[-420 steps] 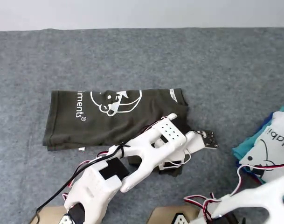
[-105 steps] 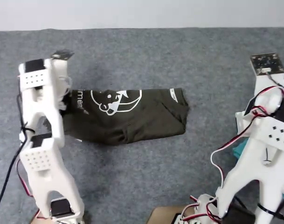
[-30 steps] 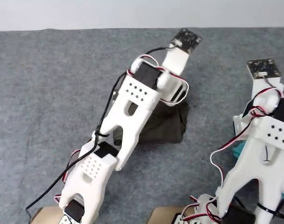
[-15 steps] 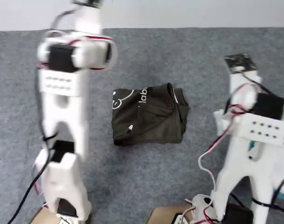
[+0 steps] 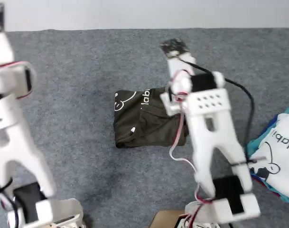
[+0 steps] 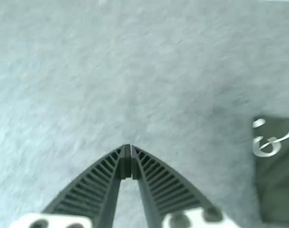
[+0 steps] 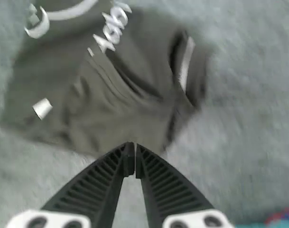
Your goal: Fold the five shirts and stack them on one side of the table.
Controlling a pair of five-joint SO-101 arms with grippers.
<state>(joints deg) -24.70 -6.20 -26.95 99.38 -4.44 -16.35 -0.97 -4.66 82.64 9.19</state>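
Dark folded shirt (image 5: 144,121) lies on the worktop (image 5: 78,66) well below the tips of the right fingers (image 7: 104,183), which are pressed together over its edge. Left fingers (image 6: 99,183), also together, hang over grey surface with that shirt off to their side. Other shirts (image 5: 277,152) lie piled well apart.

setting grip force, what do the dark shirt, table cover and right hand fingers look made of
Dark shirt: soft matte knit, likely cotton; it creases and drapes.
Table cover: grey felt or short-pile carpet, fuzzy and speckled.
Right hand fingers: black ribbed plastic, matte.
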